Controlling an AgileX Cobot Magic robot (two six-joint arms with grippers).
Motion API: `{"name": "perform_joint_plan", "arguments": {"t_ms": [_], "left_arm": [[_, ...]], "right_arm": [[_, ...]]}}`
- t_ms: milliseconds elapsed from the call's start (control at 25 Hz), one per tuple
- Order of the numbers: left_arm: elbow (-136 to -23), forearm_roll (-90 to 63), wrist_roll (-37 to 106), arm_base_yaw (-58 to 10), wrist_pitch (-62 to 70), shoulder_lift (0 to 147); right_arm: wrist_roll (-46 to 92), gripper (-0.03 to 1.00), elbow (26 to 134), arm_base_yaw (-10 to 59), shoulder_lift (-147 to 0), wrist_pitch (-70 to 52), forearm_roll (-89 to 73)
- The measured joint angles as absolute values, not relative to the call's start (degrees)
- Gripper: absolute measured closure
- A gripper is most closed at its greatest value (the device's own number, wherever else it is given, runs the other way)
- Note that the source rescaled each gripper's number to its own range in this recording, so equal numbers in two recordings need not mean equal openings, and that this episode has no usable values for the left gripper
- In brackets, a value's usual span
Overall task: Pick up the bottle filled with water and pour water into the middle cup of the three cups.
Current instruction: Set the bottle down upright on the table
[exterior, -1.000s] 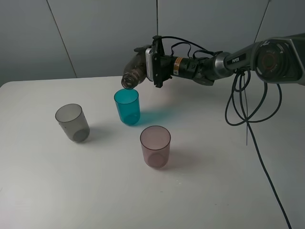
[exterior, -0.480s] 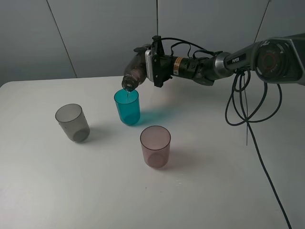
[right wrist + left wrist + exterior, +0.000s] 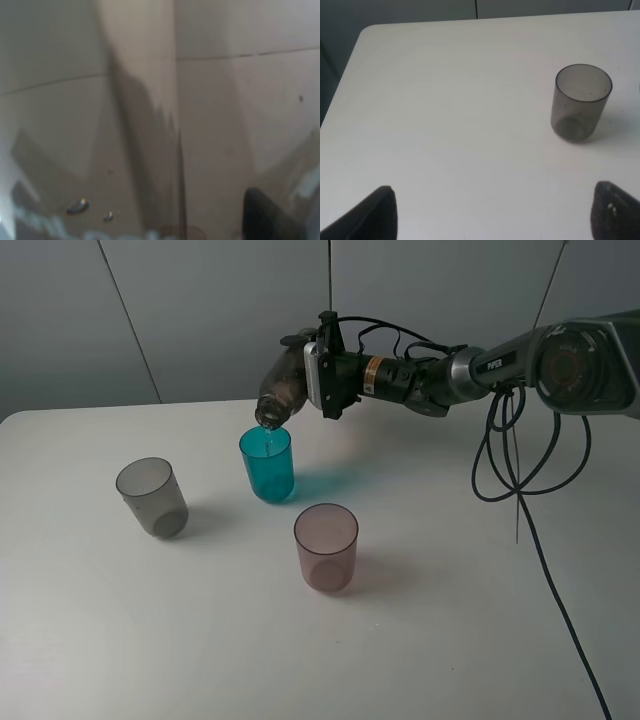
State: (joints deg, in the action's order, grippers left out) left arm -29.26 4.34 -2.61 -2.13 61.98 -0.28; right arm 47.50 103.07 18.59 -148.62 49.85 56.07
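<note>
High view: right gripper clamped on the bottle, tipped mouth-down just over the teal middle cup — pouring, next likely a steady tilt, then righting; left wrist: left gripper spread, near the grey cup; right wrist: blur

The right arm outstretched, wrist rolled, right pincer clamped around the bottle; left pincer spread wide.

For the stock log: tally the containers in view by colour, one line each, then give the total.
Grey cup: 1
Teal cup: 1
Pink cup: 1
Smoky brown bottle: 1
Total: 4
</note>
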Motion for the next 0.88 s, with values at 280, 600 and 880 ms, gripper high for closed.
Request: {"name": "perform_joint_plan", "arguments": {"t_ms": [280,600,880], "left_arm": [[-29.26,4.34,-2.61,-2.13,61.98,-0.28],[-29.26,4.34,-2.61,-2.13,61.98,-0.28],[-29.26,4.34,-2.61,-2.13,61.98,-0.28]], "right_arm": [[48.24,0.97,103.07,18.59,-148.62,49.85,56.07],[49.35,0.97,103.75,18.59,-148.62,49.85,56.07],[49.92,0.97,104.02,18.59,-148.62,49.93,56.07]]}}
